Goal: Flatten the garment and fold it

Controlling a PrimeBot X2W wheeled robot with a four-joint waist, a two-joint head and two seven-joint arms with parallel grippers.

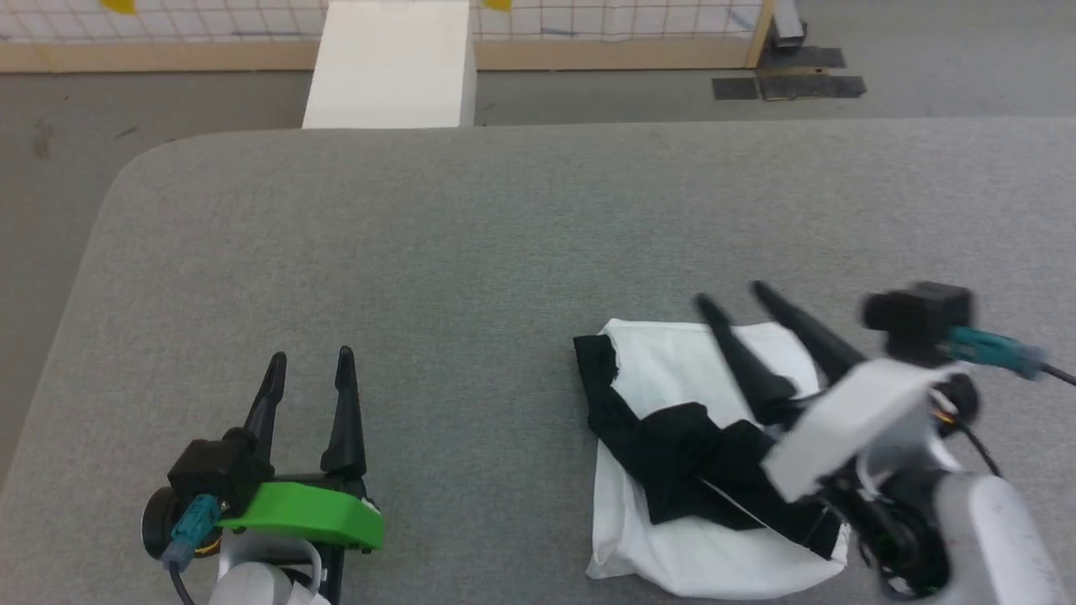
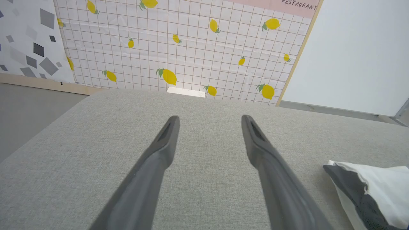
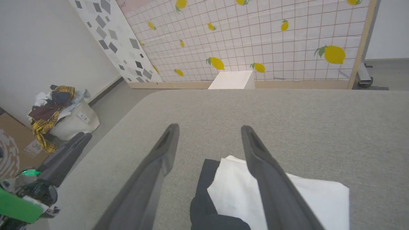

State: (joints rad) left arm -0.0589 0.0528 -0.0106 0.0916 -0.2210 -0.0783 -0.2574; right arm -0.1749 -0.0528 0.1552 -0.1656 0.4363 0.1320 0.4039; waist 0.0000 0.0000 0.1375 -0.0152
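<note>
The garment (image 1: pixel 689 445) lies on the grey table (image 1: pixel 471 252), near the front edge on the robot's right side. It is a compact packet, not spread out. White cloth forms a rough rectangle, and black sleeve fabric is bunched in a rumpled band across the top of it. The far-left corner shows a black edge tucked beside the white.

The right hand (image 1: pixel 728 292) hangs over the packet with its two fingers spread and nothing between them. They point across the cloth toward the far edge. From its own camera, one finger crosses above the white panel and the other sits over bare table just beside the black edge. The fingers do not touch the fabric. My guess is that it is placed there to press the top layer or nudge it square.

The left hand (image 1: pixel 311 355) is also spread and empty. It sits well apart to the left over bare table, likely parked out of the way.

To me the folding looks mostly done, but that loose black bunch on top would want smoothing or tucking. Soft cotton like this could slide and undo the stack if it were dragged.
</note>
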